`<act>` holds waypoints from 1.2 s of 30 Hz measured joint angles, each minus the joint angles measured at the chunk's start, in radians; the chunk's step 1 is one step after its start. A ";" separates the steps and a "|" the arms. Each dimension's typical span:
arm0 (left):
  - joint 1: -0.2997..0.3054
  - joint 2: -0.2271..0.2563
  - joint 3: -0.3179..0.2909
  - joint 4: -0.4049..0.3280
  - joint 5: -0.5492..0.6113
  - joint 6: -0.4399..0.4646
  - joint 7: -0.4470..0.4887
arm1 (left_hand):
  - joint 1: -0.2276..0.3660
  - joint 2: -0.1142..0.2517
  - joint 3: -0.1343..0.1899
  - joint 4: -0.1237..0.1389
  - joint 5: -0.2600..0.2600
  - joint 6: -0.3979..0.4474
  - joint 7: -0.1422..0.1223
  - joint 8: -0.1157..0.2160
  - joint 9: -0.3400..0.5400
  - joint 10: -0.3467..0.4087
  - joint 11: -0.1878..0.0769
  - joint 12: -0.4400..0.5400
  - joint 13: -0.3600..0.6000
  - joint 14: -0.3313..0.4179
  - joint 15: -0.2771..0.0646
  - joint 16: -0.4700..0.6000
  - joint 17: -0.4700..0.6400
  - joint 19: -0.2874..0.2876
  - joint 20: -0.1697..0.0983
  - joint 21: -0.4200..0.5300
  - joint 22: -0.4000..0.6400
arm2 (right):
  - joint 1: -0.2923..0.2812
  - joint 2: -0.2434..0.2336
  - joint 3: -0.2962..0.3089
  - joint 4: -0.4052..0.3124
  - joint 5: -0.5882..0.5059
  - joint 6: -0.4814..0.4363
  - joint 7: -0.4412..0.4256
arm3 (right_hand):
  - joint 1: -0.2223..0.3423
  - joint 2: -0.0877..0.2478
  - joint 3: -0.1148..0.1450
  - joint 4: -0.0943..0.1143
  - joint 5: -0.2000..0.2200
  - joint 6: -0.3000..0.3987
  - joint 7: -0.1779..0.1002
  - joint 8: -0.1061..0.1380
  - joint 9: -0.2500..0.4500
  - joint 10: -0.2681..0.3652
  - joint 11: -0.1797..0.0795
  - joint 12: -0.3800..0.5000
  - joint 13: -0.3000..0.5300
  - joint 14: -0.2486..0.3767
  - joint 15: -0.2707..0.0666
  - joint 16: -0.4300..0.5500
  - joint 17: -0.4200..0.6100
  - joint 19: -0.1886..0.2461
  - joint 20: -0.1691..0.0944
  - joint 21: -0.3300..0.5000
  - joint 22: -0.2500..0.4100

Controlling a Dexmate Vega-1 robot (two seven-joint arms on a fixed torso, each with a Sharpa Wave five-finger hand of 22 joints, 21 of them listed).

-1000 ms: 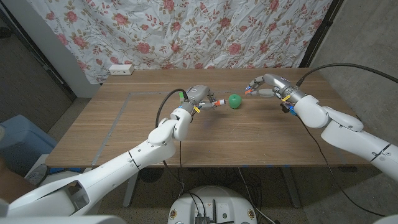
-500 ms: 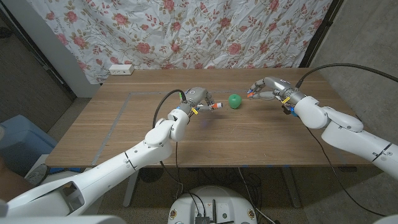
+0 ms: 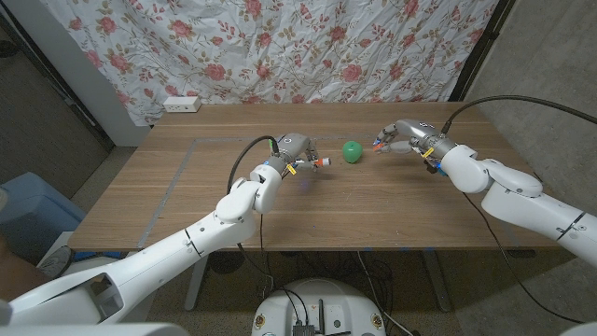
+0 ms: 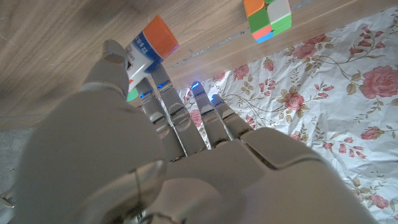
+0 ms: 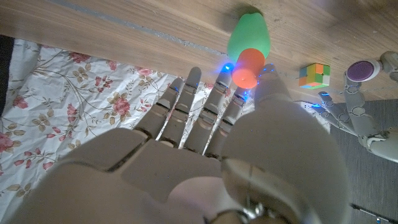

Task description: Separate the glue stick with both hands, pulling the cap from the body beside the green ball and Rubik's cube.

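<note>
At the left hand: the glue stick body (image 4: 149, 53) is sitting pinched between thumb and fingers of the left hand (image 3: 297, 151), its orange end pointing toward the green ball (image 3: 352, 151).
At the right hand: the orange cap (image 5: 248, 68) is sitting in the fingertips of the right hand (image 3: 403, 135), well apart from the body, so the parts are reading as separated.
Handling: both pieces are looking light, stiff and smooth-walled, so a firm fingertip pinch across the barrel is judged best, as a loose one is risking a slip.
Arm pose: both arms are reaching out over the table (image 3: 373, 205), with the hands flanking the ball.
Surroundings: the Rubik's cube (image 4: 267, 17) is standing beyond the left hand's fingers.
</note>
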 measured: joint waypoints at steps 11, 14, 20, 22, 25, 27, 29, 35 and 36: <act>0.002 0.006 0.007 0.011 0.045 0.006 -0.036 | 0.000 0.000 0.000 0.000 -0.003 0.000 0.000 0.004 0.000 0.000 0.000 -0.001 0.001 0.000 0.000 0.000 0.000 -0.005 0.005 0.000 0.000 | 0.020 -0.007 -0.031 0.016 -0.046 -0.016 0.023 | 0.000 0.000 0.000 0.000 0.000 0.000 0.000 0.000 0.000 0.000 0.000 0.000 0.005 0.000 0.000 0.000 0.000 0.004 0.004 0.000 0.000; 0.002 0.007 0.010 0.016 0.058 0.006 -0.047 | 0.000 0.000 0.000 0.000 -0.003 0.000 0.000 0.004 0.000 0.000 0.000 -0.001 0.001 0.000 0.000 0.000 0.000 -0.005 0.005 0.000 0.000 | 0.026 -0.007 -0.042 0.021 -0.064 -0.023 0.029 | 0.000 0.000 0.000 0.000 0.000 0.000 0.000 0.000 0.000 0.000 0.000 0.000 0.004 0.000 0.000 0.000 0.000 0.004 0.004 0.000 0.000; 0.002 0.007 0.011 0.022 0.076 0.006 -0.065 | 0.000 0.000 0.000 0.000 -0.003 0.000 0.000 0.004 0.000 -0.005 -0.005 -0.001 -0.002 0.000 0.000 0.000 0.000 -0.005 0.005 0.000 0.000 | 0.037 -0.007 -0.059 0.031 -0.096 -0.032 0.039 | -0.003 0.003 0.000 0.000 0.000 0.010 -0.002 0.000 0.000 0.000 0.000 0.000 0.005 0.000 0.000 0.000 0.000 0.003 0.004 0.000 0.000; 0.002 0.007 0.011 0.023 0.080 0.006 -0.070 | 0.000 0.000 0.000 0.000 0.000 0.000 0.000 0.004 0.000 -0.005 -0.005 -0.001 -0.004 0.000 0.000 0.000 0.000 -0.008 0.008 0.000 0.000 | 0.039 -0.007 -0.064 0.033 -0.104 -0.035 0.041 | -0.004 0.004 0.000 0.000 0.000 0.010 -0.002 0.000 0.000 0.000 0.000 0.000 0.005 0.000 0.000 0.000 0.000 0.003 0.004 0.000 0.000; 0.002 0.006 0.012 0.026 0.088 0.009 -0.079 | 0.000 0.000 0.000 0.000 0.000 0.000 0.000 -0.002 0.000 -0.009 -0.009 -0.001 -0.004 0.000 0.000 0.000 0.000 -0.011 0.007 0.000 0.000 | 0.041 -0.006 -0.071 0.037 -0.120 -0.042 0.043 | -0.005 0.005 0.000 0.000 0.000 0.010 -0.002 0.000 0.000 0.000 0.000 -0.001 0.005 0.000 0.000 0.000 0.000 0.003 0.004 0.000 0.000; 0.002 0.006 0.013 0.027 0.093 0.009 -0.084 | 0.000 0.000 0.000 0.000 0.001 -0.003 0.003 -0.004 0.000 -0.011 -0.011 -0.001 -0.005 -0.005 0.005 0.000 0.000 -0.016 0.009 0.000 0.000 | 0.042 -0.005 -0.074 0.038 -0.127 -0.045 0.044 | -0.005 0.005 0.000 0.000 0.000 0.010 -0.002 0.000 0.000 0.000 0.000 -0.001 0.005 0.000 0.000 0.000 0.000 0.003 0.004 0.000 0.000; 0.002 0.006 0.015 0.029 0.099 0.010 -0.093 | 0.000 0.000 -0.004 0.003 0.001 -0.004 0.004 -0.004 0.000 -0.011 -0.011 -0.001 -0.005 -0.005 0.005 0.000 0.000 -0.016 0.009 0.000 0.000 | 0.044 -0.003 -0.082 0.039 -0.141 -0.050 0.047 | -0.005 0.005 0.000 0.000 0.000 0.010 -0.002 0.000 0.000 0.000 0.000 -0.001 0.005 0.000 0.000 -0.005 0.000 0.003 0.004 0.000 0.000; 0.002 0.002 0.020 0.033 0.117 0.013 -0.109 | -0.013 0.013 -0.004 0.003 0.001 -0.006 0.006 -0.009 0.000 -0.020 -0.020 -0.006 -0.005 -0.005 0.005 0.000 -0.002 -0.022 0.015 0.000 0.000 | 0.047 0.004 -0.099 0.041 -0.174 -0.066 0.052 | -0.005 0.005 0.000 0.000 0.000 0.010 -0.002 0.000 0.000 0.000 0.000 -0.001 0.002 0.000 0.000 -0.005 0.000 0.003 0.004 0.000 0.000; 0.002 0.002 0.020 0.033 0.118 0.013 -0.109 | -0.013 0.013 -0.004 0.003 0.001 -0.010 0.010 -0.010 0.000 -0.020 -0.020 -0.006 -0.005 -0.005 0.005 0.000 -0.002 -0.022 0.015 0.000 0.000 | 0.047 0.004 -0.099 0.041 -0.175 -0.066 0.052 | -0.005 0.005 0.002 -0.002 0.000 0.009 -0.002 0.000 0.000 0.000 0.000 -0.001 0.002 0.000 0.000 -0.005 0.000 0.003 0.004 0.000 0.000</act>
